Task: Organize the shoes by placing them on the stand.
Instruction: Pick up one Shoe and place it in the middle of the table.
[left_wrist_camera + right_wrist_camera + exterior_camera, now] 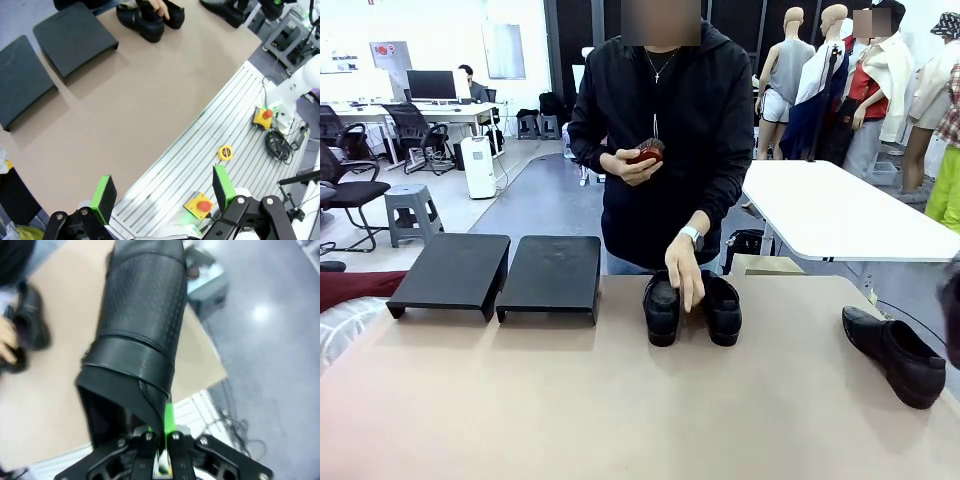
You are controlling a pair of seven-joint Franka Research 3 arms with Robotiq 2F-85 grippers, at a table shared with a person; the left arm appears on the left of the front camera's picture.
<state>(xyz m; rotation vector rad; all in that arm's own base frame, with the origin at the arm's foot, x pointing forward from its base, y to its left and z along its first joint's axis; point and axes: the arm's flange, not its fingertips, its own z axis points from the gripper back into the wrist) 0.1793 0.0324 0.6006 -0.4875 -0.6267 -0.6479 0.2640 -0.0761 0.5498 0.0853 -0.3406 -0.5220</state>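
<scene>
The counter (620,410) bears two bare stands (548,275) at its left — well apart from the tall shoe (142,315) the right hand (161,432) pinches by its collar, seemingly thinly; carried across, it could swing loose. The left hand (164,187) gapes wide.

two stands (550,275) sit side by side left of the loafers (661,312), a longer shoe (895,352) well right.

White table (840,215), grey stool (412,207), yellow tape measure (225,152)
</scene>
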